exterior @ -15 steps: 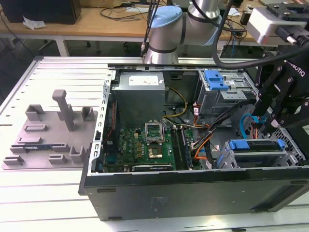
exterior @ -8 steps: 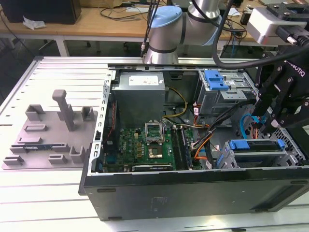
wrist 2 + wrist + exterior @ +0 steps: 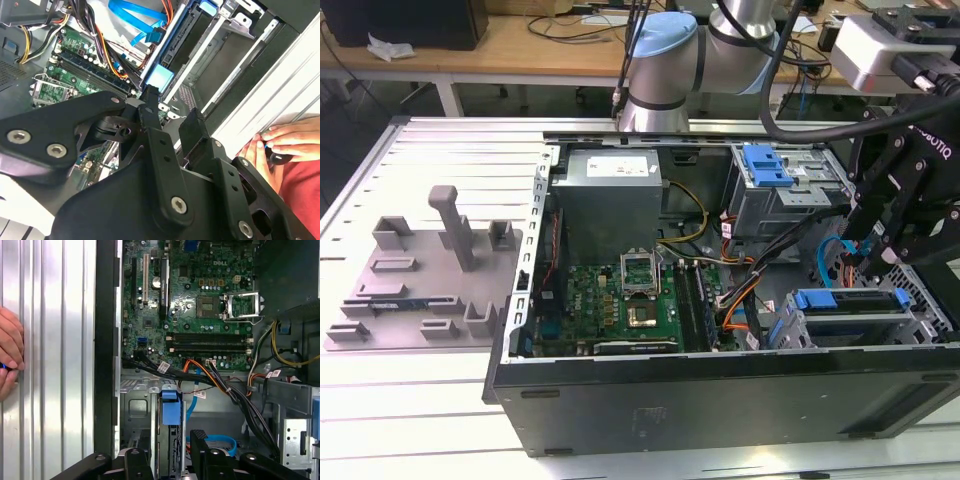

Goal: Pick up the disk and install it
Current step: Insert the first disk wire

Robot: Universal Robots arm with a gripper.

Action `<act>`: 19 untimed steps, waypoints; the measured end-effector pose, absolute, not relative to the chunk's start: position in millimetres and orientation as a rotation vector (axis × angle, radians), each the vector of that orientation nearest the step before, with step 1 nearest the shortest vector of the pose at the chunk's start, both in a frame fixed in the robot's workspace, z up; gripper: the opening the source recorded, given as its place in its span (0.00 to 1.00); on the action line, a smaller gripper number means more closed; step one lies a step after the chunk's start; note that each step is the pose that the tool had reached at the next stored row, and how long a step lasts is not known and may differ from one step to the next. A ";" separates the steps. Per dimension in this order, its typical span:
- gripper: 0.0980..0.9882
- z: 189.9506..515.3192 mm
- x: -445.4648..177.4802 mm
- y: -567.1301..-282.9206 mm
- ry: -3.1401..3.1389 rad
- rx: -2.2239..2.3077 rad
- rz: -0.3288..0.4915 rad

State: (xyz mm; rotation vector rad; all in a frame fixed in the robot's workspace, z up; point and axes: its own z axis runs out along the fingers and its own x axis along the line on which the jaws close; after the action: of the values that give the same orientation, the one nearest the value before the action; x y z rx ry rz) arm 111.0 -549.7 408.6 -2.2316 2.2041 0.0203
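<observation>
- At the near edge of the exterior view, around 6 o'clock, the black wall of the open computer case (image 3: 720, 385) lies on the ribbed metal table (image 3: 420, 400).
- Just behind that wall, at about 4 o'clock, the disk (image 3: 850, 298) sits in its metal bay in a corner of the case, with its blue frame facing up.
- The gripper (image 3: 885, 255) hangs right over the disk.
- In both wrist views the gripper (image 3: 171, 106) (image 3: 169, 450) has its fingers (image 3: 137, 460) spread apart. The blue end of the disk (image 3: 160, 77) (image 3: 170, 407) shows between them, and they hold nothing.
- In both wrist views a hand (image 3: 280, 145) (image 3: 10, 352) rests on the table beside the case.
- In the middle of the case the green board (image 3: 620, 300) lies flat, and orange and blue cables (image 3: 740, 300) run between it and the disk bay.
- At 9 o'clock the grey tray (image 3: 420, 270) with posts stands on the table, right beside the case.
- Farther back, near 12 o'clock, is the grey power box (image 3: 610, 195). At 1 o'clock a small blue latch (image 3: 765, 165) sits on a metal cage.
- Farthest away are the arm (image 3: 660, 60) and a wooden bench (image 3: 520, 45).
</observation>
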 end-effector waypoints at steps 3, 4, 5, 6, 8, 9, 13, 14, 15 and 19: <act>0.39 408.6 111.0 -545.9 2.217 -2.218 0.020; 0.39 408.6 110.9 -544.9 2.220 -2.215 0.020; 0.39 408.6 110.9 -544.0 2.223 -2.213 0.020; 0.39 408.6 110.5 -542.7 2.227 -2.208 0.020; 0.39 408.6 108.8 -540.6 2.235 -2.202 0.019; 0.39 408.6 107.9 -540.1 2.237 -2.200 0.018; 0.39 408.6 106.8 -524.5 2.245 -2.203 0.005; 0.39 408.6 106.8 -515.6 2.248 -2.206 -0.002; 0.39 408.6 106.8 -509.5 2.250 -2.208 -0.005; 0.39 408.6 107.7 -493.1 2.250 -2.208 -0.006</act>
State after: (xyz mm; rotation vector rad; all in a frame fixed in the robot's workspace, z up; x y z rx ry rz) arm 107.7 -493.1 408.6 -2.2083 2.2503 -0.0060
